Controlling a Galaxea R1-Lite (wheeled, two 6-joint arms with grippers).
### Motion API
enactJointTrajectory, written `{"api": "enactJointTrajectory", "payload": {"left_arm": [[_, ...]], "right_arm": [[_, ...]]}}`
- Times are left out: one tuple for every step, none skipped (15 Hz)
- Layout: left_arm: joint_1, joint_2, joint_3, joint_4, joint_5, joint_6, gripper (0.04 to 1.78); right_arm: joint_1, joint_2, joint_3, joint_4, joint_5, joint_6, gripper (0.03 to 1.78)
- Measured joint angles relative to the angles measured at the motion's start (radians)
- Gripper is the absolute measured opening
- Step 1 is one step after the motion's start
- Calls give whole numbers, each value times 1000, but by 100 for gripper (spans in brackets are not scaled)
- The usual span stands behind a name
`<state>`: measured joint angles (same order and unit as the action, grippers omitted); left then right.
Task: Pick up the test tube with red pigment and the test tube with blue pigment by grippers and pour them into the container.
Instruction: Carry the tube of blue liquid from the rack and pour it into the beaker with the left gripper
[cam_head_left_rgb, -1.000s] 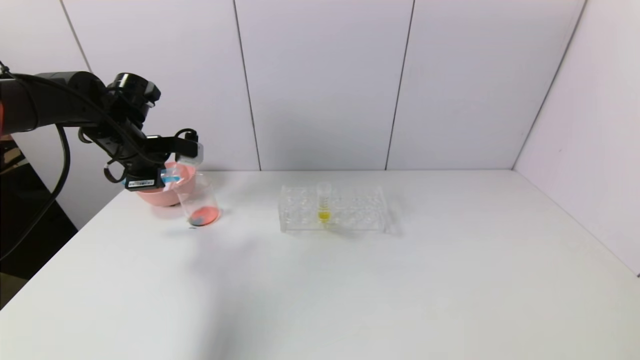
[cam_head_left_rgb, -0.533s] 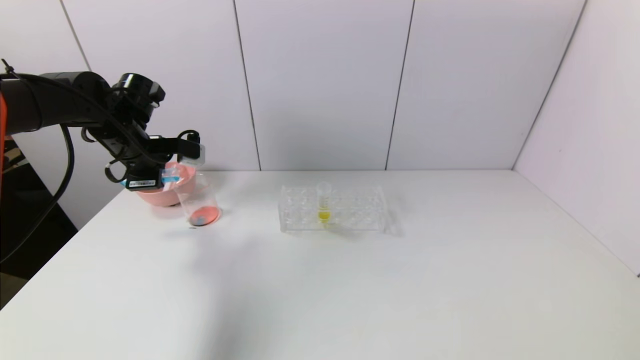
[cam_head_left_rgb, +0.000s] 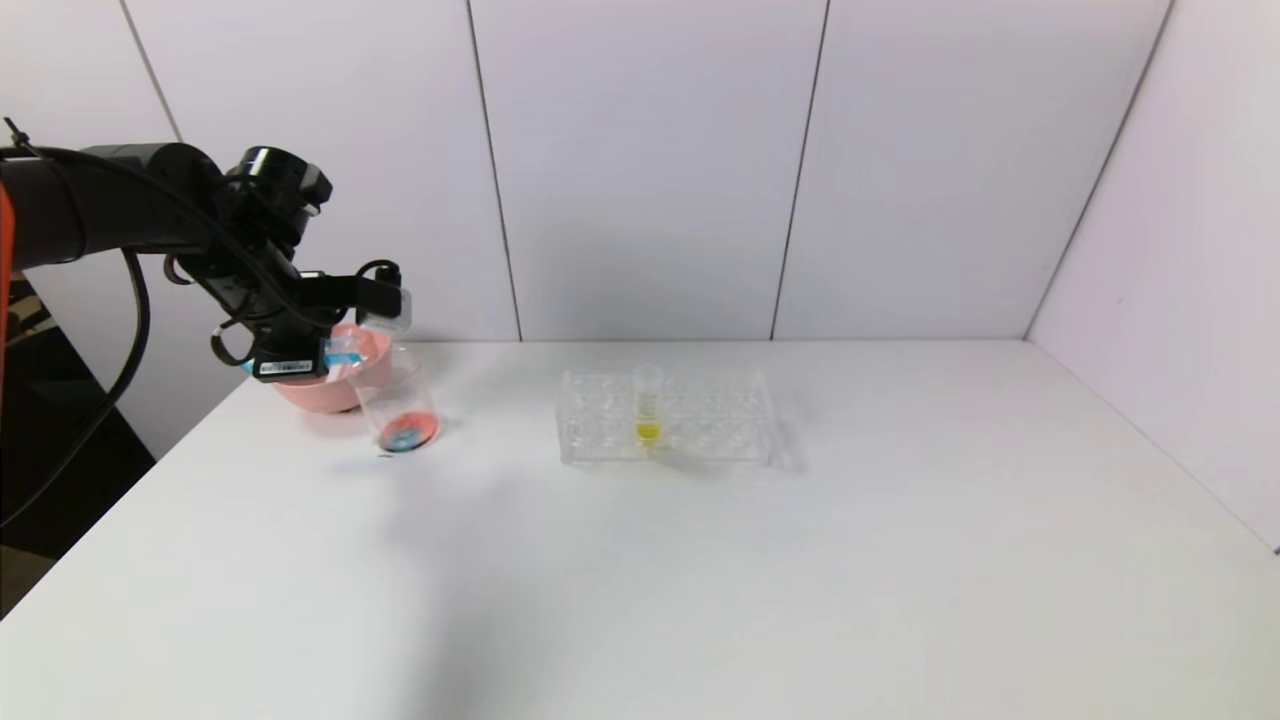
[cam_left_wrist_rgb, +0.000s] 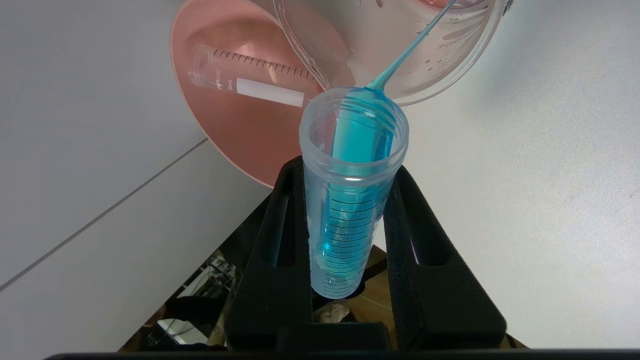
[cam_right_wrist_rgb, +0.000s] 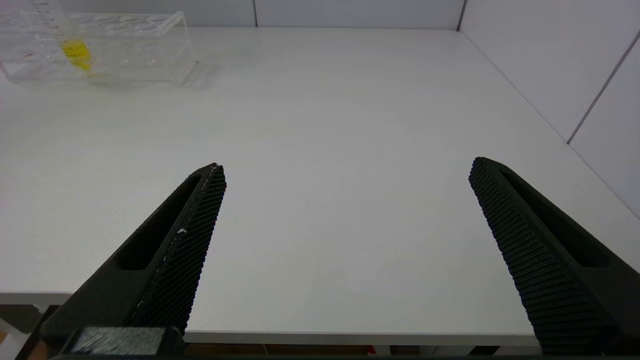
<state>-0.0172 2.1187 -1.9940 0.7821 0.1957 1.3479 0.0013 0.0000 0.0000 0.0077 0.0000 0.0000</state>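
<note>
My left gripper (cam_head_left_rgb: 355, 328) (cam_left_wrist_rgb: 345, 170) is shut on the test tube with blue pigment (cam_head_left_rgb: 343, 351) (cam_left_wrist_rgb: 350, 200), held tilted with its mouth over the container (cam_head_left_rgb: 400, 400) (cam_left_wrist_rgb: 450, 65). A thin blue stream (cam_left_wrist_rgb: 407, 52) runs from the tube's lip into that clear beaker, where blue liquid spreads in red liquid (cam_head_left_rgb: 408, 434) at the bottom. A clear graduated tube (cam_left_wrist_rgb: 250, 80) lies in the pink bowl (cam_head_left_rgb: 320, 395) (cam_left_wrist_rgb: 235, 130); no colour shows in it. The right gripper (cam_right_wrist_rgb: 347, 165) hangs open above the table's front edge, out of the head view.
A clear tube rack (cam_head_left_rgb: 665, 415) (cam_right_wrist_rgb: 100, 45) stands mid-table, holding a tube of yellow liquid (cam_head_left_rgb: 648, 405) (cam_right_wrist_rgb: 75, 52). The pink bowl sits just behind the beaker at the table's far left, close to the wall. White walls close in the back and right.
The left arm shifted slightly right, then held still. The blue patch in the beaker's red liquid has grown.
</note>
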Motion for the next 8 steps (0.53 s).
{"api": "enactJointTrajectory", "payload": {"left_arm": [[-1,0,0,0,9,-1,44],[-4,0,0,0,24,-2,44],[-7,0,0,-1,32,-3,44],[-9,0,0,-2,34,-5,44],[-11,0,0,-2,35,-7,44],[-13,0,0,-2,39,-7,44],[-14,0,0,-2,43,-7,44],[-15,1,0,-2,49,-7,44]], "right_arm": [[0,0,0,0,0,0,177],[0,0,0,0,0,0,177],[0,0,0,0,0,0,177],[0,0,0,0,0,0,177],[0,0,0,0,0,0,177],[0,0,0,0,0,0,177],[0,0,0,0,0,0,177],[0,0,0,0,0,0,177]]}}
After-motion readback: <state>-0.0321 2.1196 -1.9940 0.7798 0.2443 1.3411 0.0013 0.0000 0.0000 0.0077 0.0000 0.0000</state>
